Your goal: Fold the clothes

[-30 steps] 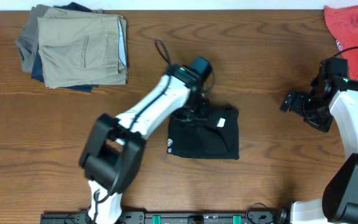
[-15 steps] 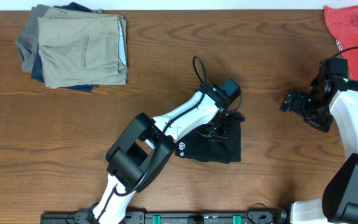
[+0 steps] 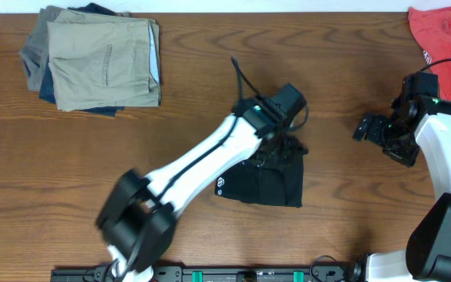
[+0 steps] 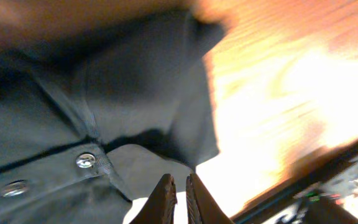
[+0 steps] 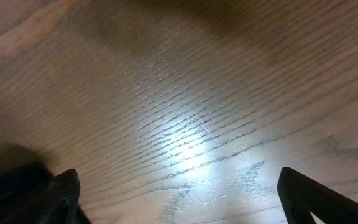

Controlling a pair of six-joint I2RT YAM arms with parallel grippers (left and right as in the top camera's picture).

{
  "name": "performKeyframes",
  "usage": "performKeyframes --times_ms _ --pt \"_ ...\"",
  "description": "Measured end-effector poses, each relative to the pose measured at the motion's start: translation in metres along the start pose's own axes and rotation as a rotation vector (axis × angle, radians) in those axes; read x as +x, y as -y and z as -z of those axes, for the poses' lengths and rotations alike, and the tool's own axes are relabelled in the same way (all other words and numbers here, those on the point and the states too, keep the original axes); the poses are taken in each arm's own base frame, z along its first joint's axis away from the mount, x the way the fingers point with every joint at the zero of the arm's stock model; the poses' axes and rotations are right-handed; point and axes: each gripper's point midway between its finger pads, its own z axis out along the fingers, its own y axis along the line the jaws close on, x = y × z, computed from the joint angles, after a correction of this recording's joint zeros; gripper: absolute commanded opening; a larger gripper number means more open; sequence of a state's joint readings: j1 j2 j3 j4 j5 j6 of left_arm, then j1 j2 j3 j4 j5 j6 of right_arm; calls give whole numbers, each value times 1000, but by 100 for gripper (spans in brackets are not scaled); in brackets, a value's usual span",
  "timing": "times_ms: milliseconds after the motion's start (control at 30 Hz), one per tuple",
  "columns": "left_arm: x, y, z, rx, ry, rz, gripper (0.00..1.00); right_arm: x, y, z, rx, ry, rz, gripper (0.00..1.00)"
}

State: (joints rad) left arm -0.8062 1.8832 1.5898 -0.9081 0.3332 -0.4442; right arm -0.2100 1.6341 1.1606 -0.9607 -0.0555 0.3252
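The clothes (image 3: pixel 268 182) are a black garment folded into a small bundle at the table's middle, a white round logo (image 3: pixel 221 186) at its left edge. My left gripper (image 3: pixel 282 146) hangs over the bundle's upper right corner. In the left wrist view its fingers (image 4: pixel 181 186) stand shut with nothing between them, above the dark fabric (image 4: pixel 73 124) with two metal snaps and the bright wood beside it. My right gripper (image 3: pixel 364 128) is far off to the right, open over bare wood (image 5: pixel 178 180).
A stack of folded tan, grey and blue trousers (image 3: pixel 100 59) lies at the back left. A red shirt (image 3: pixel 445 35) sits in the back right corner. A black rail (image 3: pixel 249 274) runs along the front edge.
The left gripper moved right from the bundle's upper middle to its upper right corner and closed. The left arm's elbow swung back left. The right arm stayed still.
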Motion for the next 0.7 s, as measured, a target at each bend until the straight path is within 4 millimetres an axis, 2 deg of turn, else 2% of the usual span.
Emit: performKeyframes --times_ms 33,100,200,300,467,600,700 --pt "-8 5 13 9 51 -14 10 0 0 0 0 0 0 99" --pt "-16 11 26 18 107 -28 10 0 0 0 0 0 0 99" --pt "-24 9 23 7 136 -32 11 0 0 0 0 0 0 99" --pt "-31 1 2 -22 139 -27 11 0 0 0 0 0 0 99" --pt "-28 -20 -54 -77 54 2 11 0 0 0 0 0 0 99" --pt "-21 -26 -98 -48 -28 23 10 0 0 0 0 0 0 99" --pt "-19 -20 -108 -1 -50 28 10 0 0 0 0 0 0 99"
